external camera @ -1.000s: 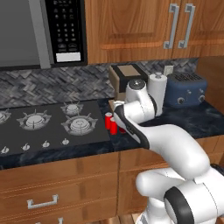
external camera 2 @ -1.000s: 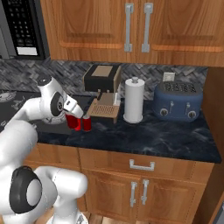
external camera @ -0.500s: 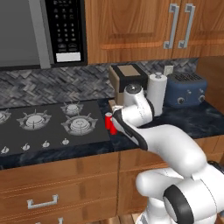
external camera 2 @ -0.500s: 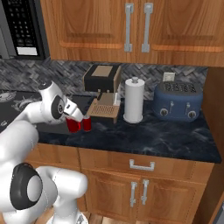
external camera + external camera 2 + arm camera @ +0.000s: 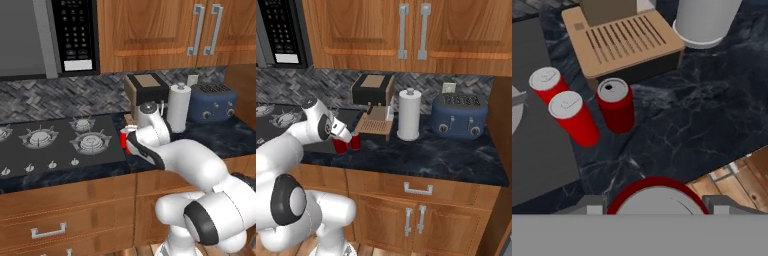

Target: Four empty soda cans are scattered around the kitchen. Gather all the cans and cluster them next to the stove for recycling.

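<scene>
Dark marble worktop point(image 5: 446, 155) beside the stove point(image 5: 60, 142): jaws partly open, clamped on a red soda can point(image 5: 657, 196) held above the worktop, just off the stove's right edge. Three more soda cans point(image 5: 615, 104) stand upright in a tight cluster by that stove edge, in front of the wooden coffee machine tray point(image 5: 622, 42), paper-towel roll point(image 5: 409, 114) beyond.

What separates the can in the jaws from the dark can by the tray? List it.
The held can sits between the jaws; the dark can stands free on the counter. The held can looks dark red, like the dark can. Both are red, grey-topped.
</scene>
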